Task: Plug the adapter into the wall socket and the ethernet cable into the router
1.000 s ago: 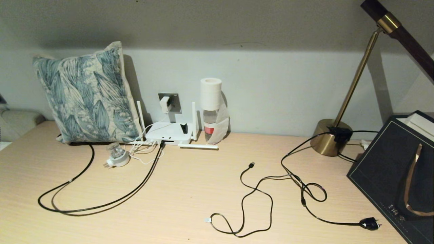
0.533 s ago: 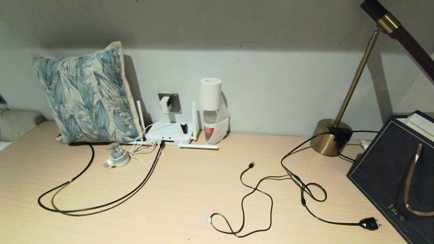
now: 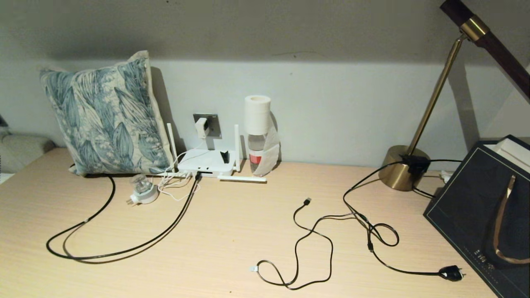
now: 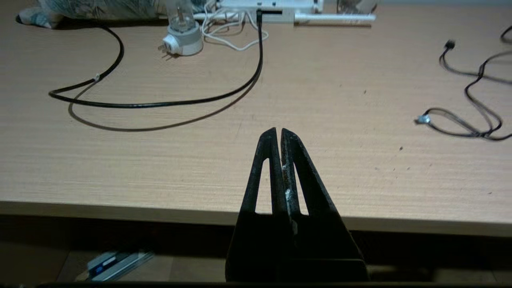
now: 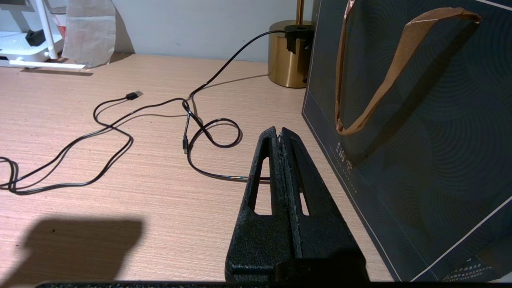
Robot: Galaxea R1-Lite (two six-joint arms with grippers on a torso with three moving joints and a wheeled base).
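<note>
Nothing on the desk (image 3: 232,231) has shifted since the earlier head views; every cable lies where it lay. One adapter (image 3: 201,127) sits plugged into the one wall socket (image 3: 212,124) at about 11 o'clock from the desk's middle, its thin white cord dropping toward the one router (image 3: 207,163) just below. One ethernet cable (image 3: 124,248) loops across the desk at 9 o'clock and runs up into the router's front edge (image 4: 259,14). Four antennas show on the router: two upright, two lying flat on the desk. One round plug (image 3: 143,193) with bare prongs lies beside the router at its 8 o'clock. One USB cable (image 3: 298,248) and one lamp cord (image 3: 372,231) curl at 3 to 5 o'clock. The left hand (image 4: 279,132) hangs over the desk's near edge, fingers pressed together, holding nothing. The right hand (image 5: 279,131), likewise closed and empty, hovers beside one dark gift bag (image 5: 420,120).
</note>
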